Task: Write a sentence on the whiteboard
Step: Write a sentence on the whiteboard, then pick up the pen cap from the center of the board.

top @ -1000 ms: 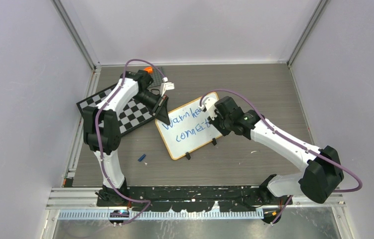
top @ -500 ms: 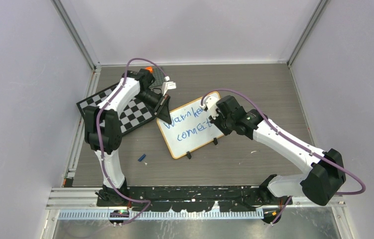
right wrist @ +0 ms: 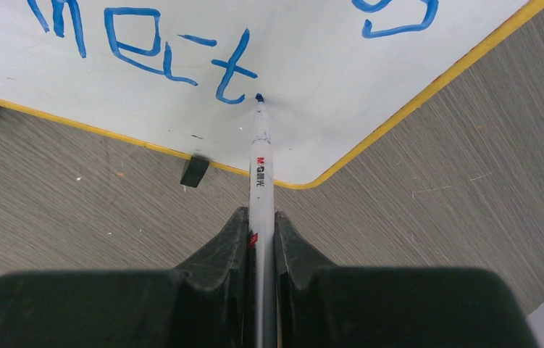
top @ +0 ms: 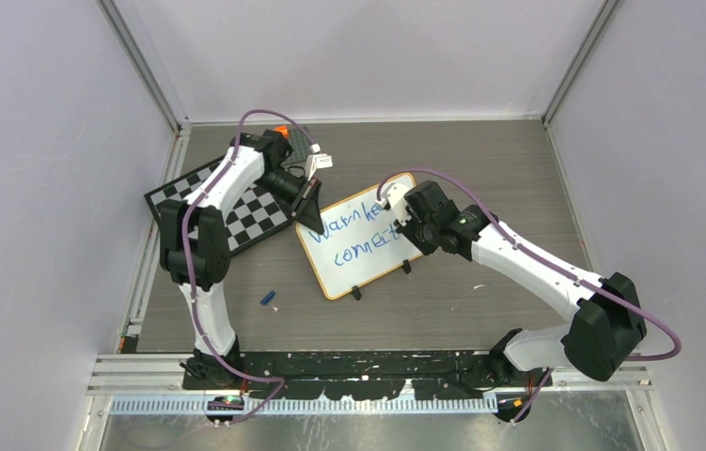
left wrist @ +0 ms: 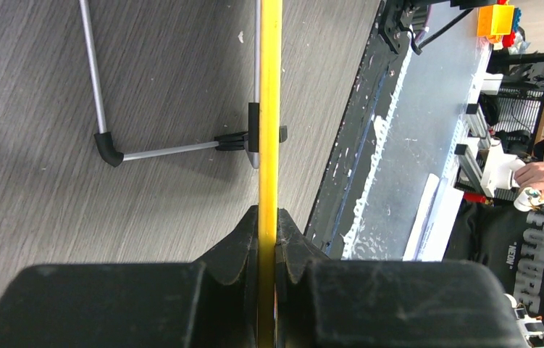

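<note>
Edgewise within left tool (left wrist: 269,219), whiteboard (left wrist: 269,72).

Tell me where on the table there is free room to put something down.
Free: the far right of the table, between whiteboard, right arm and walls; also the near strip between whiteboard and arm bases, right of the blue piece. Crowded: far left, where checkered board and left arm meet the whiteboard.

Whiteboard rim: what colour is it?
Yellow-orange. The whiteboard rim shows best in the left wrist view.
</note>
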`<state>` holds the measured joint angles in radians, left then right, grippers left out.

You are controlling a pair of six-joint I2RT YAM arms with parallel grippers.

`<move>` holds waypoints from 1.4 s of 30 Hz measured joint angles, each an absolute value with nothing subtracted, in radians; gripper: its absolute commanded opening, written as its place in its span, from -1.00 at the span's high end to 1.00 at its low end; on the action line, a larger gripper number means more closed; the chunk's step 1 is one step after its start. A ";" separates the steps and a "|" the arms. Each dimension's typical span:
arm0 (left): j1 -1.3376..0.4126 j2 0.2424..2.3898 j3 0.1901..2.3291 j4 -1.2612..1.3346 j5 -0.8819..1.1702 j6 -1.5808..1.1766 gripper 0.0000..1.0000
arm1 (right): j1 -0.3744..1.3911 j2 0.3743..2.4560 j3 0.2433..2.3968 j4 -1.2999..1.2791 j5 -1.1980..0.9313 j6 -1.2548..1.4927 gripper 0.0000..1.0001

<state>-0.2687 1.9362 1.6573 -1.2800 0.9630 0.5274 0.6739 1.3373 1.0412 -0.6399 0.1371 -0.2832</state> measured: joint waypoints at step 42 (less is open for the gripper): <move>0.132 1.371 1.193 -1.356 0.710 0.650 -0.23 | 0.615 0.994 1.131 -0.740 -0.028 -0.124 1.00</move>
<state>0.1318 1.3712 1.1934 -1.3563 0.7101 0.6498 0.6147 0.9936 1.1309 -0.7403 -0.0284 -0.1242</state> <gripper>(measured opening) 0.626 0.194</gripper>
